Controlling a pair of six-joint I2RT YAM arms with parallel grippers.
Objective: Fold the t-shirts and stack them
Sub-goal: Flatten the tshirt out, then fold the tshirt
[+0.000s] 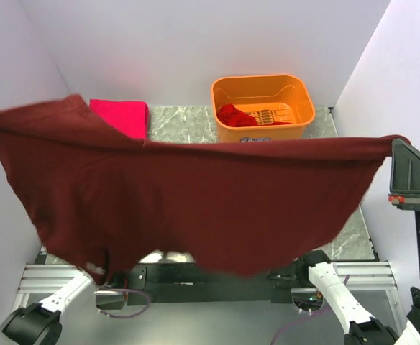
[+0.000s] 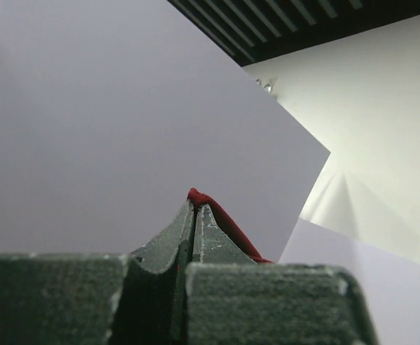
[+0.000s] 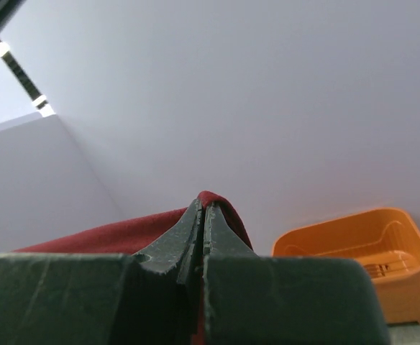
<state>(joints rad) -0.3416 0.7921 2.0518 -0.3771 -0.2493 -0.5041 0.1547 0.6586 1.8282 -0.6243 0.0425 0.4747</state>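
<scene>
A dark maroon t-shirt [image 1: 195,201] hangs spread wide in the air above the table, stretched between my two grippers. My left gripper [image 2: 195,205] is shut on its left top corner [image 2: 228,224], past the left edge of the top view. My right gripper [image 1: 398,145] is shut on its right top corner [image 3: 109,233]; in the right wrist view the gripper [image 3: 204,205] pinches cloth at its tips. A bright pink-red t-shirt [image 1: 120,116] lies folded at the back left. A brighter red t-shirt [image 1: 236,115] lies crumpled in the orange basket [image 1: 296,86].
The orange basket stands at the back centre of the table and shows in the right wrist view [image 3: 354,248]. White walls close in the left, back and right. The hanging shirt hides most of the marbled tabletop [image 1: 181,122].
</scene>
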